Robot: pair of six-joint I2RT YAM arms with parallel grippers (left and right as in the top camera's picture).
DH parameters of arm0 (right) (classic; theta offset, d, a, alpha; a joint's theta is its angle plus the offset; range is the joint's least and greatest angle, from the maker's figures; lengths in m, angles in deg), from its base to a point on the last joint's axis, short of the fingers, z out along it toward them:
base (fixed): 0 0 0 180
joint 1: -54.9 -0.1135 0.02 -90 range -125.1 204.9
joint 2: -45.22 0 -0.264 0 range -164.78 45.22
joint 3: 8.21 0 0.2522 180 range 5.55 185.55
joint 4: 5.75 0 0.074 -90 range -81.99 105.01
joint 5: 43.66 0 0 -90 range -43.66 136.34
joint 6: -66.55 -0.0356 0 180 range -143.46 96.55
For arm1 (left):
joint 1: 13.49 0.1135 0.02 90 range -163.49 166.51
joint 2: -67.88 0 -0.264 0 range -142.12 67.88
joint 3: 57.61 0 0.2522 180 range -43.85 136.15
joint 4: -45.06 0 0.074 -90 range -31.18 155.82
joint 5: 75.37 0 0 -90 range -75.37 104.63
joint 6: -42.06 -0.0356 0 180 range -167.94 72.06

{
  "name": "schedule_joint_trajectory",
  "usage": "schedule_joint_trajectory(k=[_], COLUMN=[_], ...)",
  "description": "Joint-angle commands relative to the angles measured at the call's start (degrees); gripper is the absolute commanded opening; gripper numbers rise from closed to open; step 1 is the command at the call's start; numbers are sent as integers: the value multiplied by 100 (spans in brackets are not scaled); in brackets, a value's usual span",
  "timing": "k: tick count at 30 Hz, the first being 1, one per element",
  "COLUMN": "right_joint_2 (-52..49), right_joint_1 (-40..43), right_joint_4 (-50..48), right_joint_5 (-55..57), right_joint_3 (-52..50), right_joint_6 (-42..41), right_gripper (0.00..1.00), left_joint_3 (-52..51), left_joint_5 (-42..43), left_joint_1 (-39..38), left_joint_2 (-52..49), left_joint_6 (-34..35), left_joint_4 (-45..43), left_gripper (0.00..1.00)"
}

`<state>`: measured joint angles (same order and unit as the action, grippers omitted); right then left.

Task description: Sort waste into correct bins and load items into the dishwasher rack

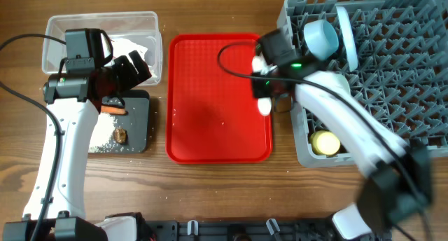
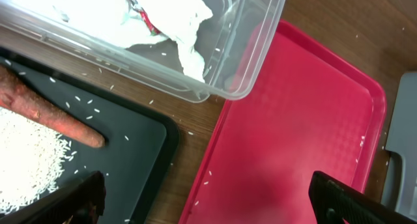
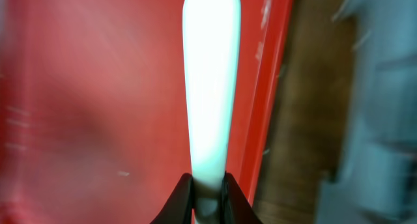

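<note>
Nearest, the right fingers (image 3: 181,203) pinch the middle of the white plastic spoon (image 3: 210,87) above the right rim of the red tray (image 1: 210,129), probably bound for the grey rack (image 1: 392,80) beside it. The left fingers (image 2: 78,201) hang wide apart and empty near the black tray (image 1: 138,129) holding carrot (image 2: 45,113) and rice (image 2: 26,159). Farthest, crumpled paper (image 2: 176,15) lies in the clear tub (image 1: 52,31).

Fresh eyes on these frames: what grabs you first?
The flat red serving tray fills the table's middle. Near its right edge the right tool is clamped on the white spoon, beside the big grey rack. At left, a carrot and rice lie in the black tray, next to the clear tub holding crumpled paper.
</note>
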<state>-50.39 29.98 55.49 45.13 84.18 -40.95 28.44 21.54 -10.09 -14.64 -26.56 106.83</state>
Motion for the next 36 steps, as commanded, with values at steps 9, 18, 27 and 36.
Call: schedule_joint_trajectory(k=[9,18,27,36], right_joint_2=[2514,1453,2041,4594], right_joint_1=[3746,4524,4511,3473], right_joint_4=[1346,1292,999,1191], right_joint_5=[1495,1060,258,-2055], right_joint_3=[46,-1202,-1001,-876], right_joint_6=[-1617,-3827,-1375,1071], right_gripper=[5,11,100,100], left_joint_3=[48,48,48,48], left_joint_5=[-37,-37,-37,-37], left_joint_1=[22,22,22,22], left_joint_2=[-11,-11,-11,-11], left_joint_6=[50,50,50,50], left_joint_4=[-15,-15,-15,-15], left_gripper=[100,100,100,100])
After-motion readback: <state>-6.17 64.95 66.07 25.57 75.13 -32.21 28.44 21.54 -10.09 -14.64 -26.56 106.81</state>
